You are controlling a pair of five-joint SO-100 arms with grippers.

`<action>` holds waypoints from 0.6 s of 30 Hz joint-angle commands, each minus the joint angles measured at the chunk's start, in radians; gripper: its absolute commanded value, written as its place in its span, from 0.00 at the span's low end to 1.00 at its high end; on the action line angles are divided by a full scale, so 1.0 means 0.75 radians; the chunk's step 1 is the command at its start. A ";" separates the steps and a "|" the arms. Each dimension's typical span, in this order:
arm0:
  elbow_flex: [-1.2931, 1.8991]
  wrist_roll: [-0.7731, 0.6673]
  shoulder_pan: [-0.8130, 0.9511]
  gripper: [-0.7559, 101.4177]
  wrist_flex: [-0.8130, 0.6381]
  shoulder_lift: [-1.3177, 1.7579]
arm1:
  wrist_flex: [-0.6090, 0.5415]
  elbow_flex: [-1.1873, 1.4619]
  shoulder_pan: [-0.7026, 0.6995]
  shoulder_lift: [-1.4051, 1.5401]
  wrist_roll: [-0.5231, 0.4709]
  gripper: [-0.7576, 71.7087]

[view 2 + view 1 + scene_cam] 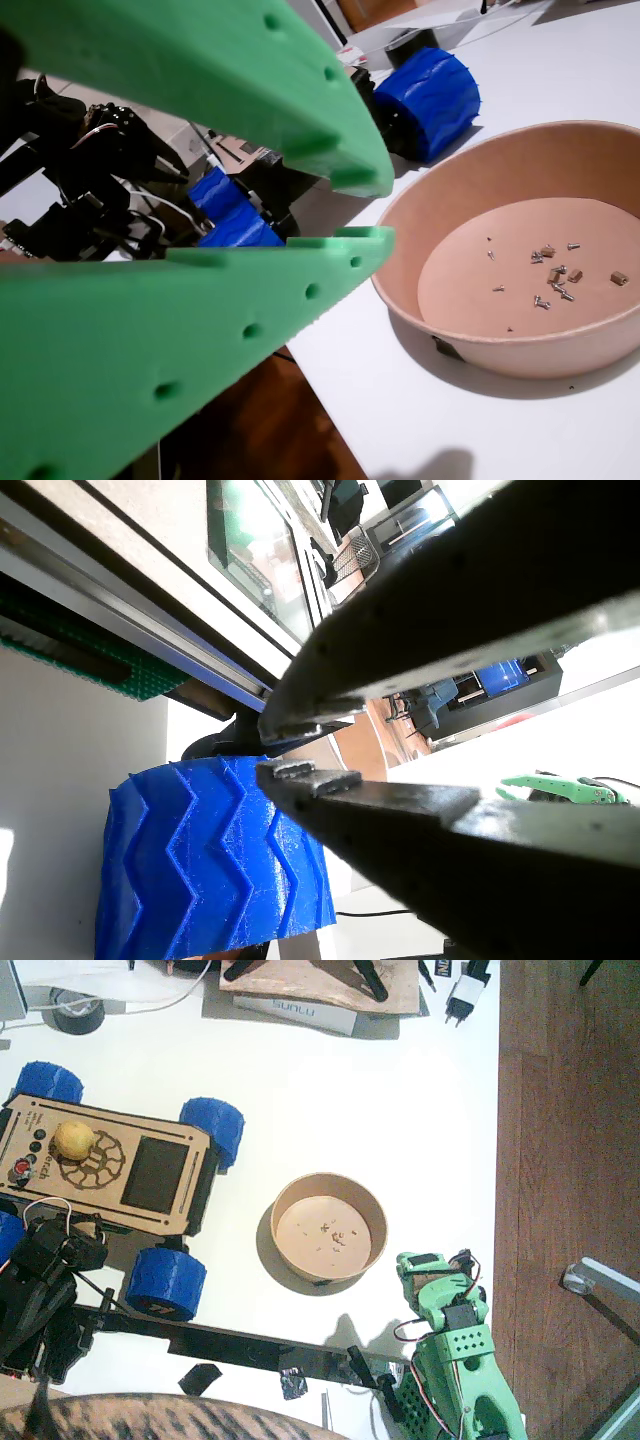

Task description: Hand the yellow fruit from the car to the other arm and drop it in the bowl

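Far left on the white bench (pixel 400 1090) stands the car (pixel 100 1165), a flat slab of pale laser-cut wood with a black gear emblem, a dark glossy rectangular panel and chunky blue wheels. The yellow fruit (pixel 74 1140), small, round and dull-skinned, sits on the deck right on the gear emblem, near the car's left end. Nothing is touching it.

Below the car, at the lower left corner, the black arm (pixel 40 1280) is folded up, all dark matte plastic with red and white wires looping out. In a wrist view its pincer (pixel 290 745) shows two long black fingers with stepped tips nearly meeting, a thin gap between them and nothing in it. Just behind them is a blue wheel (pixel 210 860), its rubbery tread cut in deep zigzag ridges.

Middle of the bench, apart from the car's right-hand wheels, sits the bowl (pixel 329 1226): round, tan-brown paper with a flat pale bottom scattered with small specks. In a wrist view these look like small screws and bits of wood.

At the lower right is the other arm (pixel 460 1360), bright green plastic pierced with rows of holes, a servo and thin wires showing. Its pincer (pixel 365 212) has two broad, pointed green fingers slightly parted and empty, aimed at the bowl's near rim (pixel 480 345).
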 commanded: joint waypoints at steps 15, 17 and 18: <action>0.112 -0.002 0.010 0.01 0.027 -0.045 | -0.035 -0.004 -0.012 0.006 -0.014 0.01; 0.090 -0.008 0.010 0.01 0.031 -0.045 | -0.035 -0.004 -0.012 0.006 -0.014 0.01; 0.086 -0.008 0.010 0.01 0.004 -0.027 | -0.035 -0.004 -0.012 0.006 -0.014 0.01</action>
